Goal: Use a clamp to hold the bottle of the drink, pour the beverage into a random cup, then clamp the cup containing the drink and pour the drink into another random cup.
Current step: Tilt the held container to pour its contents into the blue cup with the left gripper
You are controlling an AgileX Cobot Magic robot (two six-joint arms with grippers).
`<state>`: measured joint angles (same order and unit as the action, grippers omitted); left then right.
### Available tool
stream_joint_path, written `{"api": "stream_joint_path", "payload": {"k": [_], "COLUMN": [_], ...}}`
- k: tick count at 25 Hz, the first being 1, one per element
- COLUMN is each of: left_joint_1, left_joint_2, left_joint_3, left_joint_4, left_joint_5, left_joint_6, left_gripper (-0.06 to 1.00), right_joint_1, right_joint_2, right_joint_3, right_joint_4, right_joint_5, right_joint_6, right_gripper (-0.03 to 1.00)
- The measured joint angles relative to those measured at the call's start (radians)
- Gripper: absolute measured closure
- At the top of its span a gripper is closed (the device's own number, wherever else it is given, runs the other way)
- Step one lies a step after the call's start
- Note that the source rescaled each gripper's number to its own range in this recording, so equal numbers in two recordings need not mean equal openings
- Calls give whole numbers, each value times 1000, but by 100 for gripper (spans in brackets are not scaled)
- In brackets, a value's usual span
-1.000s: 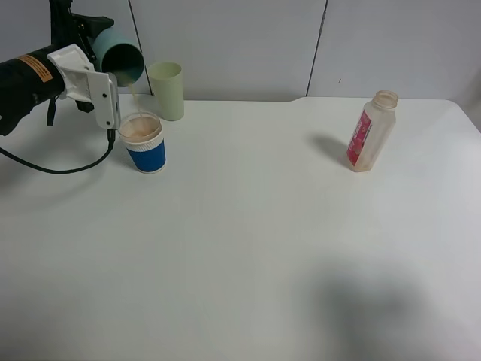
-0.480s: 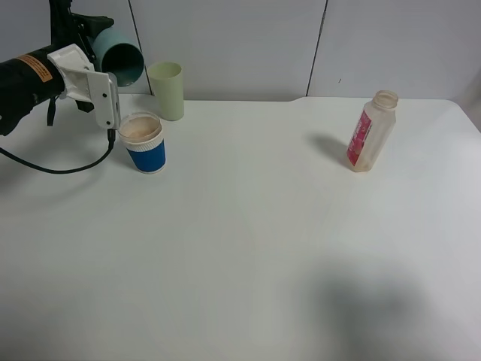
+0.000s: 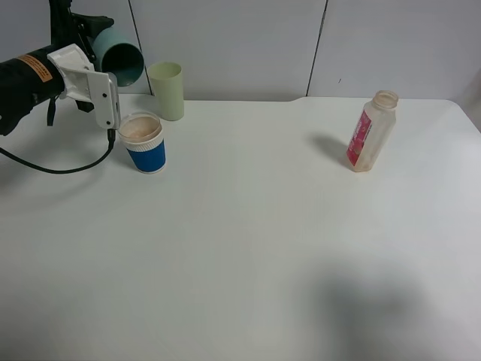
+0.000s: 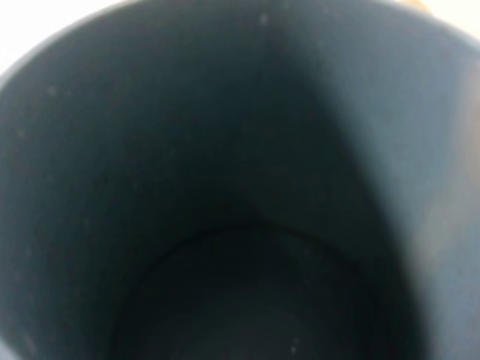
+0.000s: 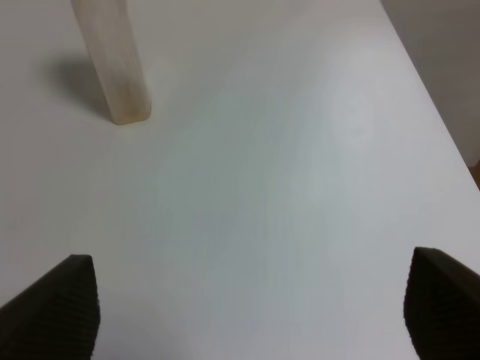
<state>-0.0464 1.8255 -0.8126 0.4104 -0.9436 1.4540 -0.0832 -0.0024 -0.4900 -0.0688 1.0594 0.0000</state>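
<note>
My left clamp [image 3: 90, 39] is shut on the teal cup [image 3: 120, 62], held tilted on its side with its mouth over the blue paper cup [image 3: 145, 147]. Pale beige-pink beverage [image 3: 140, 129] fills the paper cup close to its rim. In the left wrist view the teal cup's dark inside [image 4: 240, 180] covers the whole frame and no liquid shows in it. The bottle [image 3: 370, 134] stands upright at the far right of the table, its base visible [image 5: 114, 64] ahead of my right gripper [image 5: 247, 307]. That gripper is open and holds nothing; it is outside the exterior view.
A pale yellow-green tumbler [image 3: 167, 90] stands upright just behind the paper cup, near the back wall. A black cable [image 3: 60, 169] droops from the left arm onto the white table [image 3: 248, 248]. The table's right edge [image 5: 442, 142] runs close to the bottle.
A second ago a thin stream of beverage ran from the teal cup into the paper cup; it has stopped. The cup stays tilted and neither arm has visibly moved.
</note>
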Motion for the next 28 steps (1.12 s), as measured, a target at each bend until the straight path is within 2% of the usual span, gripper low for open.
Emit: {"api": "stream_joint_path", "payload": {"k": [15,24,25,26,28], "left_joint_1": [0,0,0,0,0], "left_joint_2": [0,0,0,0,0], "left_joint_3": [0,0,0,0,0], "left_joint_4": [-1,-2,-2,-3,-4], "left_joint_5": [0,0,0,0,0], "left_joint_6": [-3,-197,-287,-453,-514], "left_gripper": [94,94,94,94,94], "right_joint_1": [0,0,0,0,0], "right_joint_2": [0,0,0,0,0], "right_joint_3": [0,0,0,0,0], "right_joint_4": [0,0,0,0,0], "right_joint_5": [0,0,0,0,0], "right_joint_6": [0,0,0,0,0], "right_gripper": [30,30,30,30,30]}}
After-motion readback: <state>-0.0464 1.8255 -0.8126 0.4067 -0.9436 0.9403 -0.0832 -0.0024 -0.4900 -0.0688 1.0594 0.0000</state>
